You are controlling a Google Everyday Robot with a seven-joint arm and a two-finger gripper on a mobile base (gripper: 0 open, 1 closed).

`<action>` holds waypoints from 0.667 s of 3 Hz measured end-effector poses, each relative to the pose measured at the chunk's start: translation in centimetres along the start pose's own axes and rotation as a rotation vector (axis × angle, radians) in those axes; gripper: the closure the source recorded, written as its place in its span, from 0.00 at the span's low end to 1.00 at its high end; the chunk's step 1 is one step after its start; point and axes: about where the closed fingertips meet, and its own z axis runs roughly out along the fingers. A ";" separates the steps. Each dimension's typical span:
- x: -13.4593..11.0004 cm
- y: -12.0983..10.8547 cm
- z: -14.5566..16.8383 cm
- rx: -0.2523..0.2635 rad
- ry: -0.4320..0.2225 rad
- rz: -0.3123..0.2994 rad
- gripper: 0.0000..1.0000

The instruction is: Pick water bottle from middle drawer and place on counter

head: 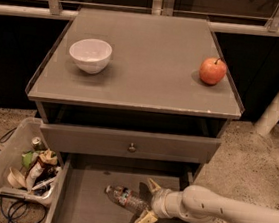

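Note:
The water bottle [122, 196] lies on its side on the floor of the open middle drawer [82, 205], cap toward the left. My gripper [145, 202] reaches in from the right on a white arm. Its yellow-tipped fingers [144, 219] are spread apart, one above and one below the bottle's base end. The bottle rests on the drawer floor. The counter [145, 59] above is a flat grey-brown top.
A white bowl [90, 54] sits on the counter's left and a red apple [212, 71] on its right. A closed drawer front with a round knob [132, 147] hangs above the open drawer. A clear bin of trash [24, 163] stands on the floor at left.

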 end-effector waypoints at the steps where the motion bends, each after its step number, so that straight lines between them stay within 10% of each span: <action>1: 1.0 0.0 0.9 0.011 -0.020 0.066 0.00; 2: 1.8 0.6 1.8 0.007 -0.035 0.124 0.00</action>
